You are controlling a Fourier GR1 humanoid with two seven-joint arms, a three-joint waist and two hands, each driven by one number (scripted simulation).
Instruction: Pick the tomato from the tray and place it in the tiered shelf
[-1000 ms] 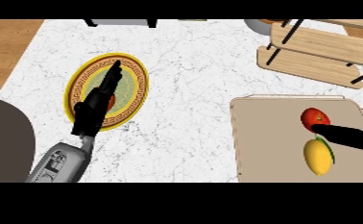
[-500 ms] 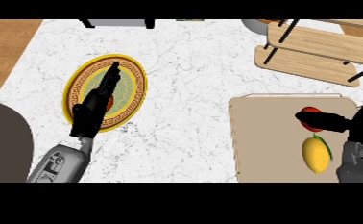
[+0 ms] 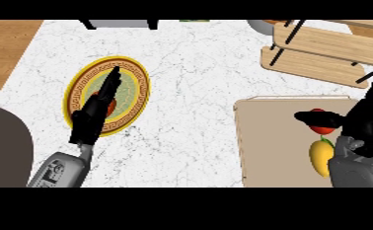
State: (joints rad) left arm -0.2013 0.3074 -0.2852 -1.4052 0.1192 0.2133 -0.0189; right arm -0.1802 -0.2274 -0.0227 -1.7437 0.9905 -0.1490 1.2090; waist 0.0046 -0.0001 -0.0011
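A red tomato (image 3: 320,127) lies on the beige tray (image 3: 273,145) at the right, mostly covered by my right hand (image 3: 348,123). The thumb crosses over the tomato's top and the fingers curl down at its right side. A yellow mango-like fruit (image 3: 319,156) lies just below the tomato on the tray. The wooden tiered shelf (image 3: 320,51) stands at the upper right, beyond the tray. My left hand (image 3: 94,110) rests open with straight fingers over a yellow patterned plate (image 3: 138,83) at the left.
A small red thing shows under my left hand on the plate. A grey round object (image 3: 11,147) sits at the left edge. A bowl rim (image 3: 262,25) peeks behind the shelf. White marble counter lies between plate and tray.
My right hand has come further in from the right edge and moved over the tomato, its thumb now across the top. The left hand has stayed put.
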